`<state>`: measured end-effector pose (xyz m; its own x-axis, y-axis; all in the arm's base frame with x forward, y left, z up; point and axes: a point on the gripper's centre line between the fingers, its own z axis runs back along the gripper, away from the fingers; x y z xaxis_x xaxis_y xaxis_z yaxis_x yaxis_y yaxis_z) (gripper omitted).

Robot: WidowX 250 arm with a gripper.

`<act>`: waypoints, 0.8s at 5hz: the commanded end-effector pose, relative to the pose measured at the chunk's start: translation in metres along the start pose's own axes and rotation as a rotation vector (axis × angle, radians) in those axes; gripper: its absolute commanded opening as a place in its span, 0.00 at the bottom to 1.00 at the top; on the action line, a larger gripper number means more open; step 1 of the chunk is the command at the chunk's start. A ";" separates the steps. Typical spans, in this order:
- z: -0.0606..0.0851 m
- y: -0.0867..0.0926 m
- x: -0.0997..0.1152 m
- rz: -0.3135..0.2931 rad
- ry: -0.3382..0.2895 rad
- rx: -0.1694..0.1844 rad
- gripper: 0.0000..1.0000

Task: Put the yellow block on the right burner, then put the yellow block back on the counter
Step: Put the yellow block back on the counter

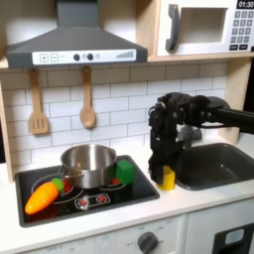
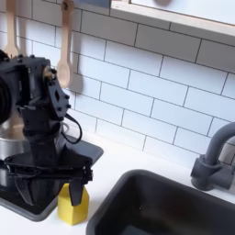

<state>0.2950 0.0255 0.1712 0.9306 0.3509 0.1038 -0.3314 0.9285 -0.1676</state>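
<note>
Steel pot (image 1: 88,165) (contents unseen) sits on the hob; claw (image 2: 73,187) is open around yellow block (image 2: 72,207).

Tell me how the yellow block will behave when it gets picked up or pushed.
The yellow block looks like rigid plastic, so probably stiff and light. Its flat faces suggest it will slide on the counter rather than roll. The glossy surface may prove slippery in the gripper.
</note>
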 end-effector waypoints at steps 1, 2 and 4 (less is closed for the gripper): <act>0.010 -0.002 0.000 -0.005 -0.029 -0.006 1.00; 0.013 0.001 0.000 0.007 -0.039 -0.004 1.00; 0.026 0.017 0.001 0.036 -0.040 -0.015 1.00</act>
<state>0.2875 0.0445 0.1937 0.9116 0.3887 0.1339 -0.3609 0.9126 -0.1920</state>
